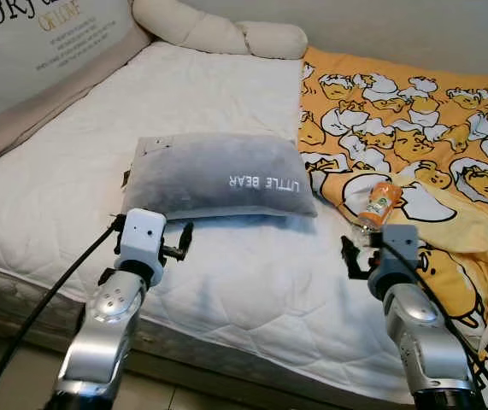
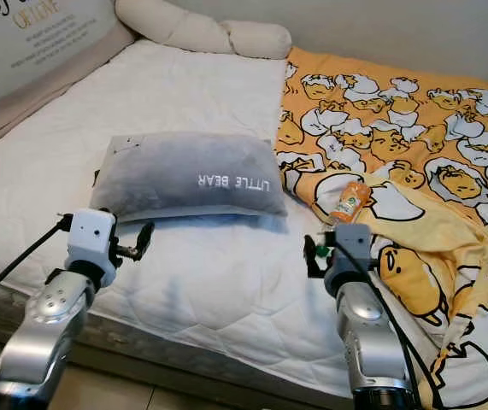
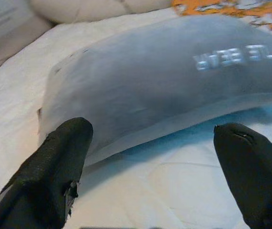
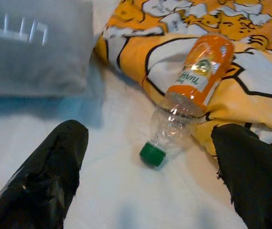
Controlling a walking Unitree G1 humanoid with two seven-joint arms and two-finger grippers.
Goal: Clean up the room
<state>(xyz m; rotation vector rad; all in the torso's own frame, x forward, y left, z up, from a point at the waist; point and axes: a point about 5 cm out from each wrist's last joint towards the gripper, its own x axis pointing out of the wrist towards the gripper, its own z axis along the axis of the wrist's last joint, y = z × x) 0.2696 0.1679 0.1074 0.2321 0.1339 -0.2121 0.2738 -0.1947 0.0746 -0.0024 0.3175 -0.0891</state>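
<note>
Right claw (image 1: pixel 356 248): closest thing to the camera, hanging just short of the bottle with fingers spread wide and nothing in them
Left claw (image 1: pixel 175 239): also wide open and empty, parked right at the near edge of the grey "LITTLE BEAR" pillow (image 1: pixel 218 175)
Bottle (image 4: pixel 186 98): empty plastic one with an orange label and green cap, lying on its side where the yellow cartoon blanket (image 1: pixel 414 128) meets the white mattress (image 1: pixel 226 282), cap end toward the claw
Step in hand: looks like lining up for a pick, and I'd guess the bottle is the obvious bit of trash
Next move: push the right claw forward so the fingers straddle the clear body, then close gently since it'll probably crush or roll
</note>
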